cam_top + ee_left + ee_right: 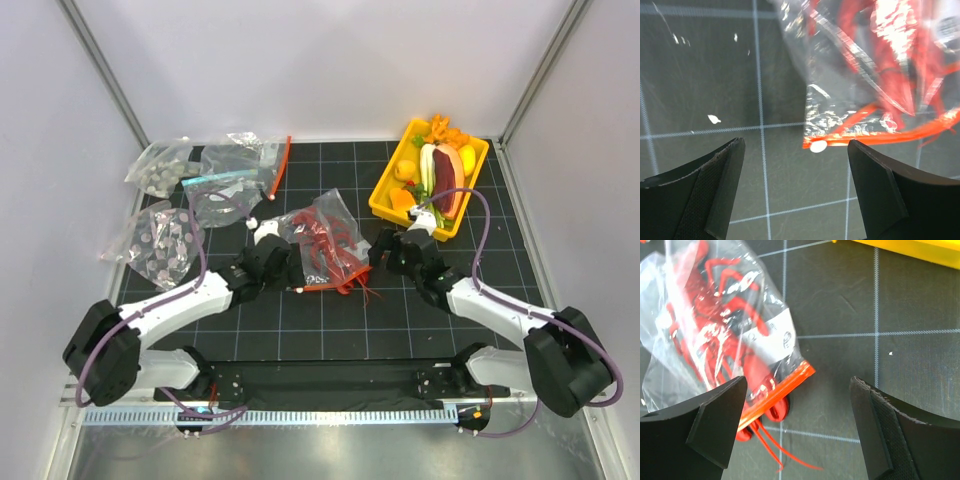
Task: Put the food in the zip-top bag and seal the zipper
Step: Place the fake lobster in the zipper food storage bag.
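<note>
The clear zip-top bag [325,243] lies mid-table with the red lobster [715,355] inside. The lobster's head end and antennae [776,412] poke out past the red-orange zipper [785,389] at the bag's near edge. My left gripper [293,268] is open and empty just off the bag's near left corner. In the left wrist view this gripper [795,150] straddles the zipper's [885,135] end and white tab [817,146]. My right gripper [378,250] is open and empty at the bag's right side, and in its wrist view [799,390] sits beside the zipper's right end. Yellow and orange fruit pieces [405,172] lie in the tray.
A yellow tray [385,212] at the back right holds a dark red-purple slab [447,175], a white-green leek [428,165] and other toy food. Bags of grey discs [160,240] and a blue-strip bag [225,182] lie at the back left.
</note>
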Available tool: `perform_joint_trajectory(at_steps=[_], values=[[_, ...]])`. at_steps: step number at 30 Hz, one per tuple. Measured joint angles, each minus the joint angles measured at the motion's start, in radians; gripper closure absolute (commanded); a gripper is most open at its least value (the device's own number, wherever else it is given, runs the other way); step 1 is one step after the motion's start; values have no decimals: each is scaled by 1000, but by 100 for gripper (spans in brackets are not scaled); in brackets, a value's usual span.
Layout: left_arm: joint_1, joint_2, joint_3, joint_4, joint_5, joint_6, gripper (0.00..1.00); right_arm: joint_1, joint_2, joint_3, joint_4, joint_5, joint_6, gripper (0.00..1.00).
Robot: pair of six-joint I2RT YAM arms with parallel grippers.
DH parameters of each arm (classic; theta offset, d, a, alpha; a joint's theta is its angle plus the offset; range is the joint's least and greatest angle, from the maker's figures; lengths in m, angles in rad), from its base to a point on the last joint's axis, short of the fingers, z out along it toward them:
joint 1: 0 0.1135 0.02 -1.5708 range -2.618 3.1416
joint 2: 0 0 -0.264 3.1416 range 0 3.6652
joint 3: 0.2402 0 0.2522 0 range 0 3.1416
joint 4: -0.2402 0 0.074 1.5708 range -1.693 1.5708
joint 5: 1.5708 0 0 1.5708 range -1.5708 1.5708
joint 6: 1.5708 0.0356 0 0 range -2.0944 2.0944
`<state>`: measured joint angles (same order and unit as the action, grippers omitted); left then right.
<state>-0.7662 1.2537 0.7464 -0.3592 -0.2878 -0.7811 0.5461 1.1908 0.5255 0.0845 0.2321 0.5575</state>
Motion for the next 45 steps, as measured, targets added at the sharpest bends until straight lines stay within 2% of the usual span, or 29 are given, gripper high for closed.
perform_joint_trajectory(at_steps=[2, 3, 11, 12, 14, 15, 16, 17, 18, 20, 21, 22, 23, 28, 32, 39, 45], values=[[14, 33, -27, 34, 30, -30, 18, -23, 13, -15, 32, -17, 24, 12], [20, 59, -40, 59, 49, -51, 24, -29, 19, -20, 44, -23, 34, 14], [27, 141, -51, 177, 106, -115, 30, -47, 161, -50, 202, -71, 114, 20], [27, 145, -53, 194, 108, -123, 35, -47, 193, -49, 226, -79, 123, 22], [27, 157, -55, 226, 113, -134, 43, -47, 249, -48, 258, -93, 136, 34], [27, 167, -55, 242, 115, -136, 52, -46, 269, -45, 283, -95, 143, 39], [28, 179, -55, 254, 116, -140, 56, -46, 283, -42, 299, -105, 149, 49], [28, 191, -55, 265, 117, -140, 65, -46, 295, -40, 312, -109, 153, 57], [29, 203, -55, 270, 120, -142, 68, -46, 301, -39, 315, -115, 155, 70], [29, 217, -55, 274, 125, -139, 76, -47, 299, -40, 316, -120, 158, 82], [29, 219, -55, 274, 127, -140, 86, -46, 291, -40, 317, -120, 160, 93], [29, 219, -55, 275, 129, -145, 93, -46, 278, -41, 315, -119, 159, 98], [29, 219, -55, 279, 130, -143, 100, -46, 259, -44, 313, -116, 161, 99], [29, 179, -59, 279, 132, -133, 100, -44, 117, -63, 276, -84, 167, 99], [29, 53, -68, 270, 138, -132, 100, -18, -22, -41, 93, 39, 182, 99], [39, -104, 47, 155, 257, -182, 100, 11, -106, 248, -353, 236, 229, 99], [38, -263, 212, 38, 257, -239, 100, 30, -69, 500, -578, 278, 224, 98]])
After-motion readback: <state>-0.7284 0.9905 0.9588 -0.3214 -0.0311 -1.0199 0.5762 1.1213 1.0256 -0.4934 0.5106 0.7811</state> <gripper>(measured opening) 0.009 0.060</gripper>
